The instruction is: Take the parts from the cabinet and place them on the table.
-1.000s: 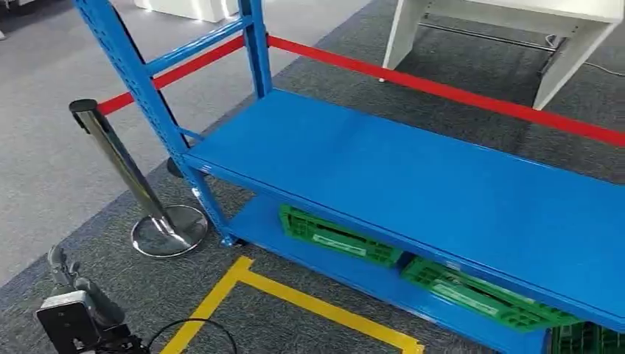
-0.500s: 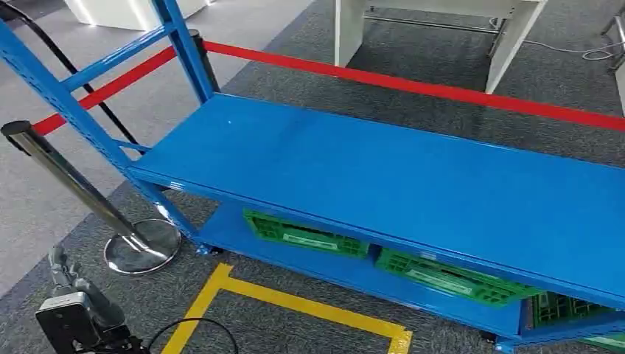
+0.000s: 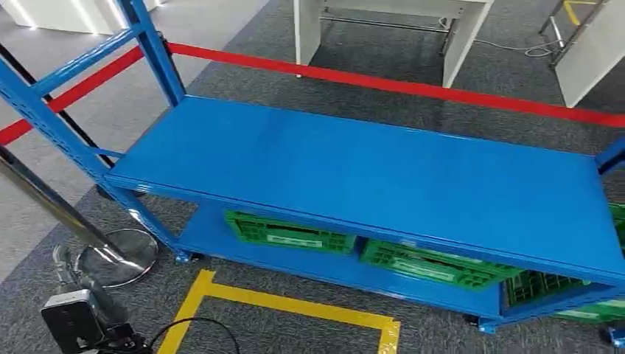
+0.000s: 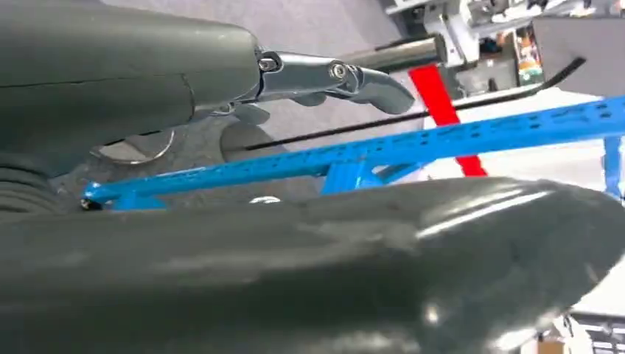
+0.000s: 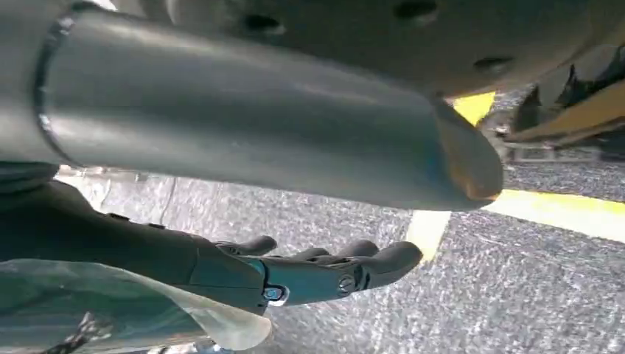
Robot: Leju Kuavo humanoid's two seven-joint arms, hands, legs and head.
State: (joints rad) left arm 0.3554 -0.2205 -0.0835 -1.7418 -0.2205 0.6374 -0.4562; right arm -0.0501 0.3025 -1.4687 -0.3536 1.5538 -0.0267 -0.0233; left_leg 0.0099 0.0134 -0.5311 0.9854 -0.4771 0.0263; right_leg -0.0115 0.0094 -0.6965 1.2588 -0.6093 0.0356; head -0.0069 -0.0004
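The blue cabinet (image 3: 368, 177) stands ahead of me in the head view with its upper shelf bare. Green crates (image 3: 287, 232) lie on its lower shelf, and their contents are hidden. My left hand (image 3: 74, 284) hangs low at my left side with its fingers (image 4: 332, 74) stretched out and nothing in it. My right hand (image 5: 295, 273) hangs over the carpet, fingers nearly straight. It holds a clear plastic bag (image 5: 110, 310) against the base of its fingers. What the bag contains is too blurred to tell.
A chrome barrier post with a round base (image 3: 118, 254) stands left of the cabinet. A red belt (image 3: 413, 87) runs behind it. A white table (image 3: 383, 15) stands beyond the belt. Yellow floor tape (image 3: 295, 304) marks a corner in front of the cabinet.
The whole head view has shifted: the cabinet, post and tape slide left and more of the cabinet's right end shows. That is my own turning. My left hand stays at my side.
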